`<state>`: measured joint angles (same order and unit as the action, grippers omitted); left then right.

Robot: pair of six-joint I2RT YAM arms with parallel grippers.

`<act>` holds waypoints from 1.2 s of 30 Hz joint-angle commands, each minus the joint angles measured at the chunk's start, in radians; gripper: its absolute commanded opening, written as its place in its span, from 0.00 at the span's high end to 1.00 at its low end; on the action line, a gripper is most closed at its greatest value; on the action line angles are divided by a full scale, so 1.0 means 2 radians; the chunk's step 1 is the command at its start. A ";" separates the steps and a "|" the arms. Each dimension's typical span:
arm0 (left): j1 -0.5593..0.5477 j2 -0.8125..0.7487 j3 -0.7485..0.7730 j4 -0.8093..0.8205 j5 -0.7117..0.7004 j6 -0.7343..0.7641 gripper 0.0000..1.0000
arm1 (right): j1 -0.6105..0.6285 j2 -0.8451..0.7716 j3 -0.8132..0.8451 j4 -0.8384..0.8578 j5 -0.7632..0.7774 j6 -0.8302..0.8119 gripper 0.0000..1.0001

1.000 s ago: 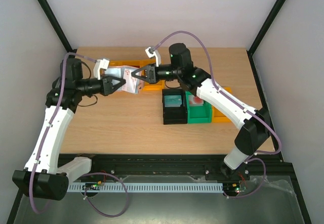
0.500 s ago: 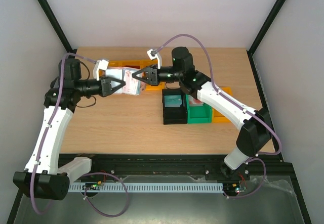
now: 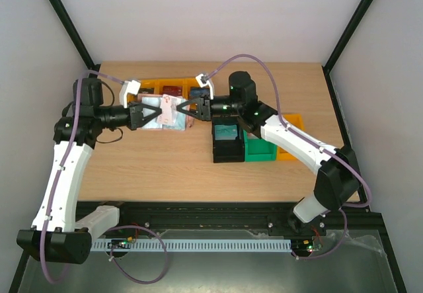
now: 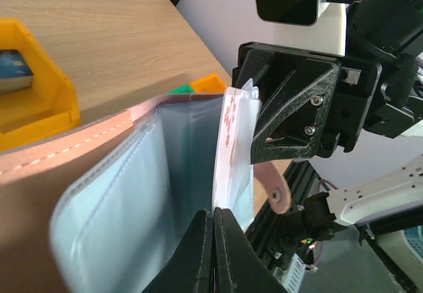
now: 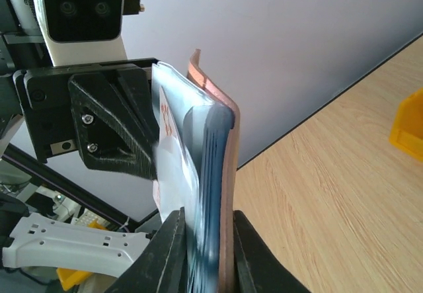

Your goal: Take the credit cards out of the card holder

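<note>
Two claws (image 3: 160, 112) (image 3: 176, 110) at one card holder (image 3: 155, 102)

My left arm (image 3: 66, 167) rises from its base, bends at the elbow and turns its wrist rightward; my left claw (image 3: 160, 113) is pinched tight, fingertips together; my right arm (image 3: 297, 144) stretches leftward from the other side, wrist level; my right claw (image 3: 177, 110) faces the left one almost tip to tip, its fingers a little apart.
</note>
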<state>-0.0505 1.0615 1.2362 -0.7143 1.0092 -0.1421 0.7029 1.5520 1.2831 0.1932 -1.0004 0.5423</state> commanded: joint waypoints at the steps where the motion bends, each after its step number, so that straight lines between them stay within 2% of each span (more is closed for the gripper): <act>1: 0.015 -0.008 0.016 -0.019 -0.032 0.046 0.98 | -0.009 -0.029 -0.013 0.028 -0.024 0.005 0.85; 7: 0.017 -0.019 -0.007 -0.018 -0.033 0.048 0.98 | -0.012 -0.032 -0.014 0.017 -0.016 0.003 0.97; 11: 0.020 -0.027 -0.001 -0.035 -0.051 0.065 0.98 | -0.018 -0.019 0.007 -0.041 0.022 -0.015 0.98; 12: 0.023 -0.031 0.000 -0.041 -0.066 0.069 0.98 | -0.021 -0.015 0.013 -0.059 0.047 -0.017 0.98; 16: 0.023 -0.050 -0.015 -0.048 -0.162 0.076 0.98 | -0.021 0.020 0.061 -0.211 0.229 -0.047 0.98; 18: 0.024 -0.057 -0.024 -0.046 -0.204 0.077 0.98 | -0.018 0.039 0.065 -0.246 0.259 -0.056 0.98; 22: 0.024 -0.064 -0.030 -0.044 -0.235 0.081 0.98 | 0.010 0.066 0.033 -0.207 0.192 -0.028 0.98; 29: 0.042 -0.091 -0.078 -0.029 -0.164 0.055 0.98 | 0.082 0.166 0.038 -0.125 0.097 0.032 0.98; 33: 0.043 -0.091 -0.077 -0.035 -0.148 0.063 0.98 | 0.088 0.219 0.076 -0.171 0.136 0.018 0.98; 34: 0.043 -0.089 -0.075 -0.035 -0.145 0.063 0.98 | 0.088 0.230 0.088 -0.187 0.139 0.009 0.97; 35: 0.043 -0.087 -0.072 -0.035 -0.140 0.063 0.98 | 0.088 0.238 0.098 -0.202 0.141 0.002 0.90; 36: 0.043 -0.086 -0.070 -0.036 -0.133 0.064 0.98 | 0.088 0.245 0.110 -0.225 0.148 -0.006 0.77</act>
<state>0.0296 0.8890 1.0794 -0.7864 0.6773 -0.0113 0.8970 2.0109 1.3903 -0.1631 -0.7341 0.5671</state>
